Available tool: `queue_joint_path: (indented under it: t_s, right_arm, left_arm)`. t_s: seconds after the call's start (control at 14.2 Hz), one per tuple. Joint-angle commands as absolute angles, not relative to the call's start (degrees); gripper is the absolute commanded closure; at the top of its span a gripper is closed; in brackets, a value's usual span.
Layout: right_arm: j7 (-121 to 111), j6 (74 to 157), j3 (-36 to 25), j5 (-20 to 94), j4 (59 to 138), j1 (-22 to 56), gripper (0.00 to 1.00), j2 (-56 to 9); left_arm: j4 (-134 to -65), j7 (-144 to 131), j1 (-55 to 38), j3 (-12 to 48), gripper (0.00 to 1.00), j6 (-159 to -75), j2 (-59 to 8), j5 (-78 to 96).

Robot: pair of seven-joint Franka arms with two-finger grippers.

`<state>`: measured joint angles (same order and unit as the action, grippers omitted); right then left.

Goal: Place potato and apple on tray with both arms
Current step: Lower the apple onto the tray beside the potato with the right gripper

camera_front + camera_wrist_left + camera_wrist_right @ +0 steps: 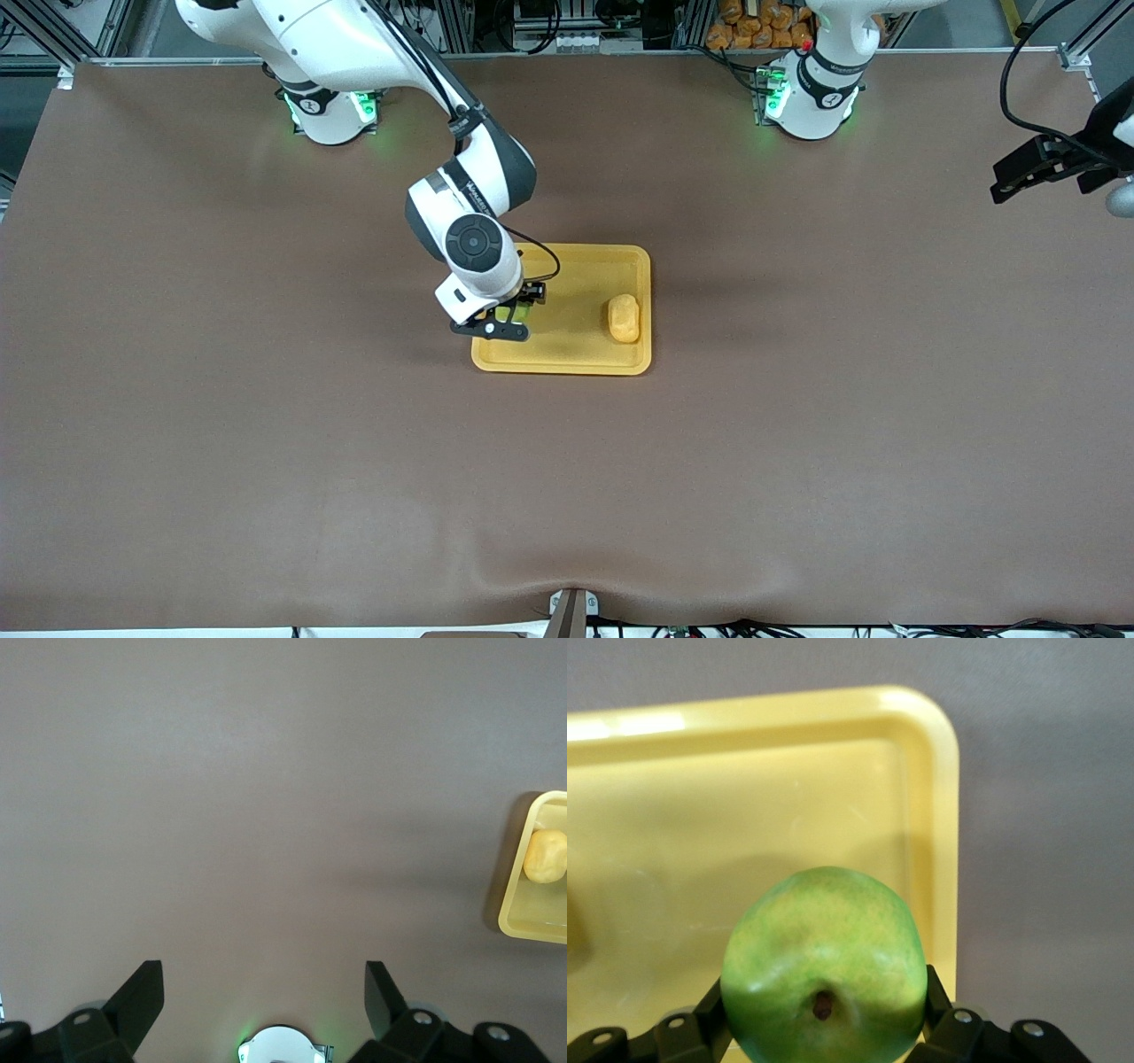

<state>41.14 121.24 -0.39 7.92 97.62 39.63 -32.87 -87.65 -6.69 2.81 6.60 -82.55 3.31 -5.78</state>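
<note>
Front view: the tray (567,361) sits in the middle of the table (797,461) and is the landmark here. The potato (624,318) already lies in the tray, close to the rim at the left arm's end. The right gripper (511,312) hangs over the tray's other end, just inside the rim toward the right arm, its fingers closed around the apple (514,312).

In the right wrist view the apple (825,966) fills the space between the two black fingers (713,1014), stem dimple facing the camera, with the tray (744,718) floor directly under it. How high the apple sits above that floor I cannot tell.

The main risk, as I judge it, is the release. The apple is round and is held near the tray's rim; if it is let go from any height it could bounce or roll over the low rim onto the table. A roll toward the tray's middle could also knock the potato. Lowering it until it touches the tray floor before opening would reduce both.

The left gripper (1032,168) waits well away from the tray, over the table's edge at the left arm's end, fingers spread wide and holding nothing; its wrist view shows the tray (509,904) and potato (545,855) far off.
</note>
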Motion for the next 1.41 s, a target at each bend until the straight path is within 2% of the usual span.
queue_joint_path:
  t_s: [0.0, 0.78, 0.85, 0.92, 1.34]
  right_arm:
    - [42.1, 122.6, -1.14, 7.82, 97.65, 40.96, 1.0, -33.92]
    - [42.1, 124.89, -1.41, 5.45, 100.46, 42.01, 1.0, -35.42]
    - [42.45, 124.81, -1.49, 5.54, 100.37, 41.58, 0.77, -35.33]
    - [44.19, 124.8, -1.41, 5.45, 100.28, 41.49, 0.01, -35.33]
    - [45.7, 122.7, -1.41, 5.71, 98.53, 40.61, 0.0, -34.02]
  left_arm:
    - [-89.3, -6.86, 2.63, 6.5, 0.0, -82.18, 5.27, -4.92]
    - [-89.3, -7.38, 2.37, 8.0, 0.0, -82.18, 4.75, -4.92]
    - [-89.3, -7.38, 2.37, 8.0, 0.0, -82.18, 4.66, -4.92]
    - [-89.3, -7.38, 2.37, 8.0, 0.0, -82.26, 4.66, -4.92]
    - [-89.3, -6.94, 2.37, 8.35, 0.0, -81.65, 5.1, -4.83]
